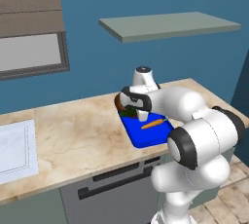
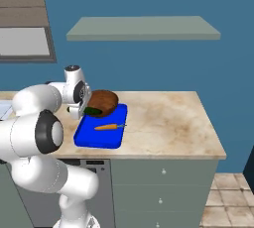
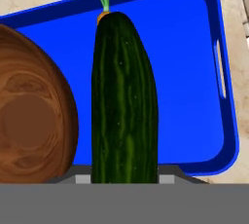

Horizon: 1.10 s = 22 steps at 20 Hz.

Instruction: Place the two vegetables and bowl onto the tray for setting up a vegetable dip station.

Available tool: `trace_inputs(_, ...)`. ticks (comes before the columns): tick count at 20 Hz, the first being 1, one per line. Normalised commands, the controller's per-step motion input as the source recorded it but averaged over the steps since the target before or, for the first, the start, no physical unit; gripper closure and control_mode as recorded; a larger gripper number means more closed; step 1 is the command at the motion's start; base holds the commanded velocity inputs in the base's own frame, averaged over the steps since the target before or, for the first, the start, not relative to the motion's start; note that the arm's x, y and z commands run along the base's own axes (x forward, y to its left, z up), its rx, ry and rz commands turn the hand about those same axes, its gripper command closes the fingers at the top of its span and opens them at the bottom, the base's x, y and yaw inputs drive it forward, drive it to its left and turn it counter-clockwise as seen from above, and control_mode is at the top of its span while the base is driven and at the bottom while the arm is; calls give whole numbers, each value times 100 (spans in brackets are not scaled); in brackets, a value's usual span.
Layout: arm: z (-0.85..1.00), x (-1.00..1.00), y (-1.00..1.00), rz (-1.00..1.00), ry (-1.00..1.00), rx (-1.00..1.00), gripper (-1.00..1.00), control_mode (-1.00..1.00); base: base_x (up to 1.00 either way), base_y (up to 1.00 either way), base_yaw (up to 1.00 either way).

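One item, the cucumber (image 3: pixel 124 101), is hanging pinched in the tool (image 1: pixel 141 116) over the tray (image 3: pixel 194 72), beside the bowl (image 3: pixel 34 121) and carrot (image 1: pixel 152 123); releasing carelessly risks it rolling against them.

We see a glossy blue plastic-looking tray (image 3: pixel 194 72) on the matt marbled stone counter (image 1: pixel 73 130); on the tray, a wood-grained bowl (image 3: pixel 34 121); gripped above the tray, a waxy, streaked cucumber (image 3: pixel 124 106).

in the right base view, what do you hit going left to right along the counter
end effector → dark green cucumber → wooden bowl on the blue tray's far end, with the carrot lying on the tray in front of it → bare marble counter
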Motion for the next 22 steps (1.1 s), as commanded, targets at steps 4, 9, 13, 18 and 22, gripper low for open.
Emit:
trace_inputs(4,0,0,0,0,0,0,100,100,-2,-17,-2)
trace_inputs(9,0,0,0,0,0,0,100,100,0,-2,-1)
trace_inputs(13,-7,-12,-17,-1,0,2,100,-100,0,0,0)
trace_inputs(18,-12,-30,-35,-2,0,3,100,-100,0,0,0)
trace_inputs(22,-19,21,-44,2,2,0,100,-100,0,0,0)
